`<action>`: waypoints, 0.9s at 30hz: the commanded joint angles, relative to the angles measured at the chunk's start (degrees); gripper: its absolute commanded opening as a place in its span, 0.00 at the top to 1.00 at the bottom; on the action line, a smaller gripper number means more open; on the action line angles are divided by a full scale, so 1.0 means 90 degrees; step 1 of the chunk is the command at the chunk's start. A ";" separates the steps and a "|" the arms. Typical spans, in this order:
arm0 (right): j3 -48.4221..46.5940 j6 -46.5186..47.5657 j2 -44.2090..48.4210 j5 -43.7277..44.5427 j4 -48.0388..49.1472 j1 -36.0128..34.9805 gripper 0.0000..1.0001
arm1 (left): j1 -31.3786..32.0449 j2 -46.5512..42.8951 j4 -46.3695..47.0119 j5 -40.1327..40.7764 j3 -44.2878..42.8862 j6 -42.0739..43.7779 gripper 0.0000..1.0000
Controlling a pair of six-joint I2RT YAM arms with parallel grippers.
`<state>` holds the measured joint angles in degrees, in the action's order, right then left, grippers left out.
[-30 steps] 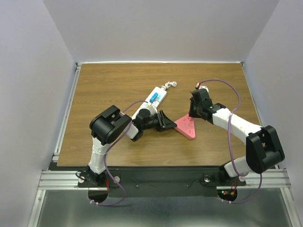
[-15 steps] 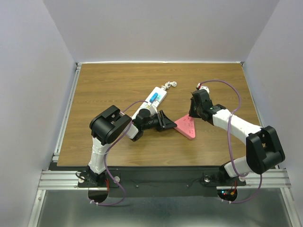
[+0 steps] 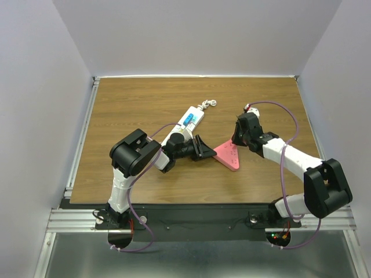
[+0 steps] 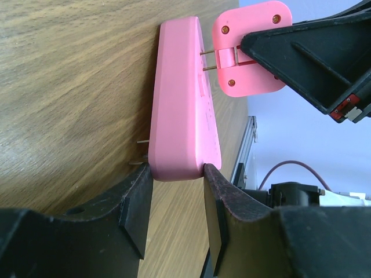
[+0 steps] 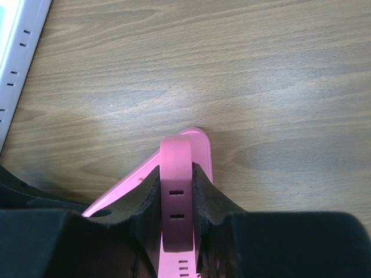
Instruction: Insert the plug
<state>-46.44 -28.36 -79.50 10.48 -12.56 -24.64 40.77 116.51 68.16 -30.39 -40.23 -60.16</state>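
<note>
A pink socket block [image 4: 182,98] lies flat on the wooden table, and my left gripper [image 4: 177,174] is shut on its near end. It shows in the top view as a pink wedge [image 3: 228,155] in front of the left gripper [image 3: 210,152]. My right gripper [image 5: 175,172] is shut on a flat pink plug [image 5: 175,156]. In the left wrist view the plug [image 4: 249,49] has two metal prongs [image 4: 207,59] pointing at the block. Their tips reach the block's face, with a short gap between the two bodies. In the top view the right gripper [image 3: 236,141] is at the block's far corner.
A white power strip [image 3: 188,121] with a blue part lies behind the left gripper, and its edge shows in the right wrist view [image 5: 14,58]. A bundled white cord lies beyond it. Purple cables loop over both arms.
The right arm's wrist has shifted slightly right and toward the near edge with the plug. The left arm and the block have not moved.
</note>
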 commanded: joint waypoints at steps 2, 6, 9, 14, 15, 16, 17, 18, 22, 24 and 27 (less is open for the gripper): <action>0.0316 -0.0111 -0.0277 -0.0403 -0.0587 -0.0035 1.00 | -0.0019 -0.0182 0.0093 0.0008 -0.0159 0.0288 0.80; 0.0403 -0.0130 -0.0317 -0.0442 -0.0529 -0.0035 1.00 | -0.0028 -0.0201 0.0093 0.0017 -0.0140 0.0288 0.83; 0.0462 -0.0159 -0.0278 -0.0530 -0.0451 -0.0035 1.00 | -0.0028 -0.0182 0.0083 -0.0002 -0.0159 0.0298 0.83; 0.0560 -0.0237 -0.0316 -0.0647 -0.0324 -0.0045 1.00 | -0.0019 -0.0152 0.0083 -0.0022 -0.0179 0.0288 0.83; 0.0570 -0.0228 -0.0336 -0.0647 -0.0314 -0.0055 1.00 | -0.0019 -0.0152 0.0083 -0.0022 -0.0188 0.0298 0.83; 0.0570 -0.0238 -0.0355 -0.0647 -0.0294 -0.0055 0.99 | -0.0019 -0.0152 0.0083 -0.0022 -0.0198 0.0288 0.83; 0.0589 -0.0238 -0.0375 -0.0637 -0.0294 -0.0064 1.00 | -0.0019 -0.0152 0.0073 -0.0022 -0.0198 0.0298 0.83; 0.0599 -0.0247 -0.0423 -0.0637 -0.0285 -0.0084 1.00 | -0.0019 -0.0152 0.0063 -0.0022 -0.0198 0.0308 0.83; 0.0628 -0.0247 -0.0502 -0.0608 -0.0226 -0.0104 1.00 | -0.0009 -0.0133 0.0044 -0.0041 -0.0237 0.0308 0.83; 0.0628 -0.0247 -0.0550 -0.0608 -0.0216 -0.0104 1.00 | -0.0009 -0.0123 0.0034 -0.0041 -0.0257 0.0308 0.83; 0.0648 -0.0247 -0.0619 -0.0559 -0.0197 -0.0133 0.99 | -0.0009 -0.0113 0.0005 -0.0051 -0.0286 0.0327 0.83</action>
<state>-44.07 -29.02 -80.66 8.91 -7.97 -24.45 40.64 116.49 67.68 -30.98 -40.49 -60.10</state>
